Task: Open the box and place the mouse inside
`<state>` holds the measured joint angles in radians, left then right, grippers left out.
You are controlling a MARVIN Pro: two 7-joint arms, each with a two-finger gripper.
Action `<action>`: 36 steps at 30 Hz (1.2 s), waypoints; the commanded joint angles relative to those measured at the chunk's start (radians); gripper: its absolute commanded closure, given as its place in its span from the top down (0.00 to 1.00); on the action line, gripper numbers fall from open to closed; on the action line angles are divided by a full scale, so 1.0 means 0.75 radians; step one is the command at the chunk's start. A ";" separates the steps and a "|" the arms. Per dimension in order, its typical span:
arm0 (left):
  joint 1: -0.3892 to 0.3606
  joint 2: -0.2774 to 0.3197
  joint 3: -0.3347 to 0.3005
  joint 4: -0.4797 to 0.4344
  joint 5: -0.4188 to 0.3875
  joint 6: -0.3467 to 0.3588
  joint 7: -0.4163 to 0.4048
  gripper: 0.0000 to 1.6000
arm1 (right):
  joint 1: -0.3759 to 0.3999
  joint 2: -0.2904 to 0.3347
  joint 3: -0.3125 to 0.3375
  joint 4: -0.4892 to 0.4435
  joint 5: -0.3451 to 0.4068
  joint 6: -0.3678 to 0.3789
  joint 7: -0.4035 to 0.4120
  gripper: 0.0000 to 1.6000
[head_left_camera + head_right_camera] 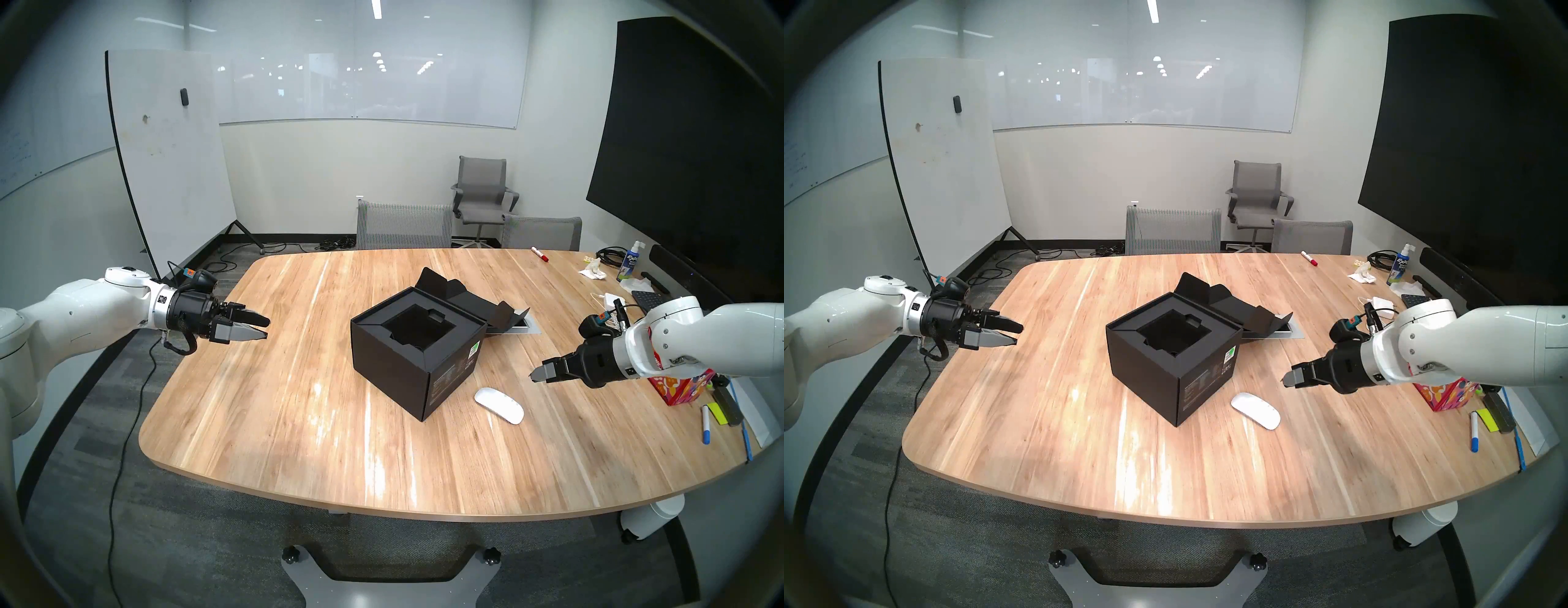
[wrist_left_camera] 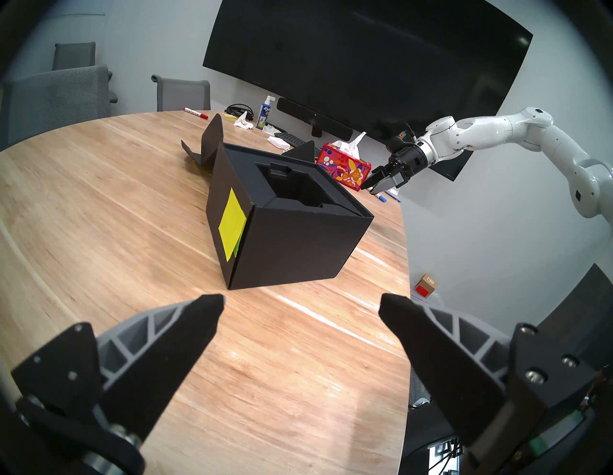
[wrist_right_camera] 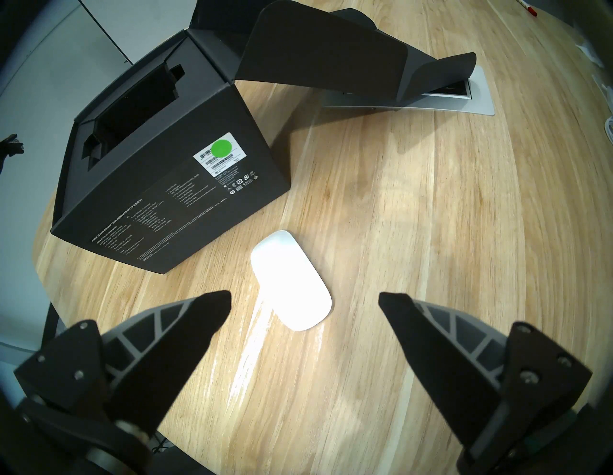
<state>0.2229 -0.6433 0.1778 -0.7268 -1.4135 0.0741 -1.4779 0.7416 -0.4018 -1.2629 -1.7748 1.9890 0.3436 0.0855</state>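
Note:
The black box [image 1: 418, 356] stands in the middle of the wooden table [image 1: 297, 424]. Its flap lid [image 1: 466, 297] is folded back behind it, and the recessed black insert [image 1: 418, 329] holds nothing. A yellow-green sticky note [image 2: 232, 229] is on one side. The white mouse [image 1: 499, 405] lies flat on the table, just right of the box [image 3: 172, 199]. My right gripper [image 1: 535, 373] hovers open above and to the right of the mouse [image 3: 291, 280]. My left gripper [image 1: 266, 327] hangs open over the table's left edge, well clear of the box [image 2: 292, 245].
A red floral tissue box [image 1: 683, 388] sits behind my right arm, with a blue marker [image 1: 705, 429] beside it. A white adapter [image 1: 613, 299], a spray bottle [image 1: 631, 261] and a red marker [image 1: 539, 254] are at the back right. A silver hatch [image 3: 447, 102] lies under the lid's tip. Chairs line the far edge.

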 commanded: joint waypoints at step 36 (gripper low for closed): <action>-0.019 0.001 -0.007 -0.003 -0.015 0.002 -0.007 1.00 | 0.023 0.002 0.010 -0.003 -0.003 -0.001 -0.003 1.00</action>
<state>0.2233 -0.6445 0.1794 -0.7266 -1.4157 0.0732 -1.4779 0.7418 -0.4018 -1.2629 -1.7749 1.9890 0.3436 0.0855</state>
